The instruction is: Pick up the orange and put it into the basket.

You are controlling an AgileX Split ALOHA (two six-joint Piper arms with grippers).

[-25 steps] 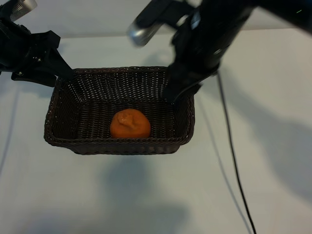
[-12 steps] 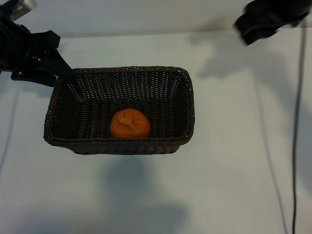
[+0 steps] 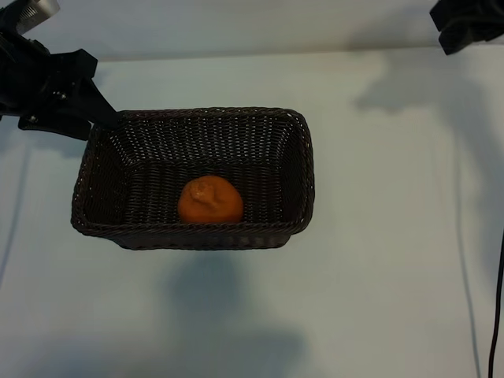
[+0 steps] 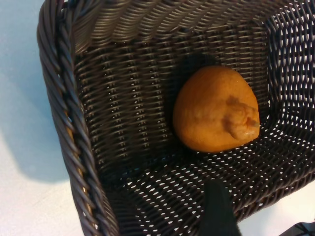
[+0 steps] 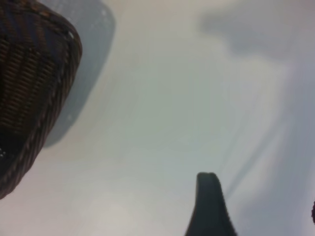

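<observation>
Exterior view, orange (image 3: 209, 200) inside basket (image 3: 303, 169), right gripper (image 5: 256, 209) seemingly open

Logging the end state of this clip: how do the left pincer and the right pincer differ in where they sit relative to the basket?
The left pincer sits at the basket's far left corner, at its rim; the right pincer hangs well clear, at the exterior view's top right edge. The left wrist view looks down on the orange inside the basket; the right shows mostly bare table. Both are open and hold nothing.
</observation>
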